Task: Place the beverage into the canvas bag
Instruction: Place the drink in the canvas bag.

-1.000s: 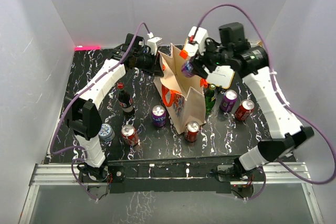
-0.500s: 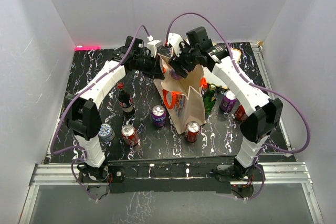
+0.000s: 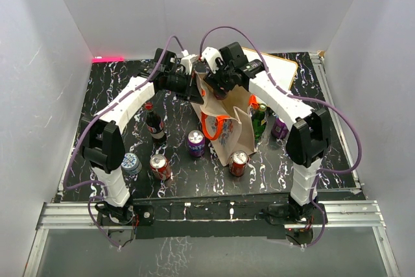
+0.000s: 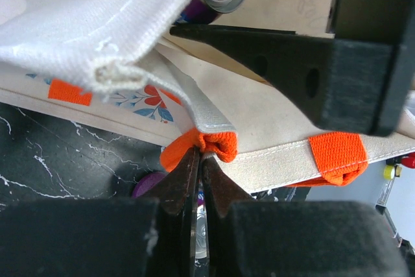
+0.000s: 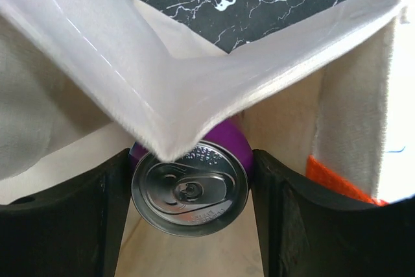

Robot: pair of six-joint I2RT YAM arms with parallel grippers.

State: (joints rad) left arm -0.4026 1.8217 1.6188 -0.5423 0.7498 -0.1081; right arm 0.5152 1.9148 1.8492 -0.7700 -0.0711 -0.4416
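The beverage is a purple can (image 5: 190,186), seen end-on with its silver lid toward the camera. My right gripper (image 5: 189,194) is shut on its sides and holds it in the open mouth of the canvas bag (image 3: 228,131), a beige tote with orange handles and a floral print. A fold of the bag's rim (image 5: 162,105) overlaps the can's upper edge. My left gripper (image 4: 200,157) is shut on an orange handle (image 4: 211,144) at the bag's rim, holding that side up. From above, both grippers meet over the bag's top, left gripper (image 3: 192,85) and right gripper (image 3: 218,82).
Round the bag stand a purple can (image 3: 196,142), two red cans (image 3: 160,166) (image 3: 237,161), a silver-blue can (image 3: 131,163), a dark bottle (image 3: 154,123), a green bottle (image 3: 259,120) and another purple can (image 3: 280,128). A wooden board (image 3: 277,69) lies at the back right.
My right arm has swung left from beside the bag, carrying the purple can over and into the bag's mouth. The left gripper has kept its hold on the rim.
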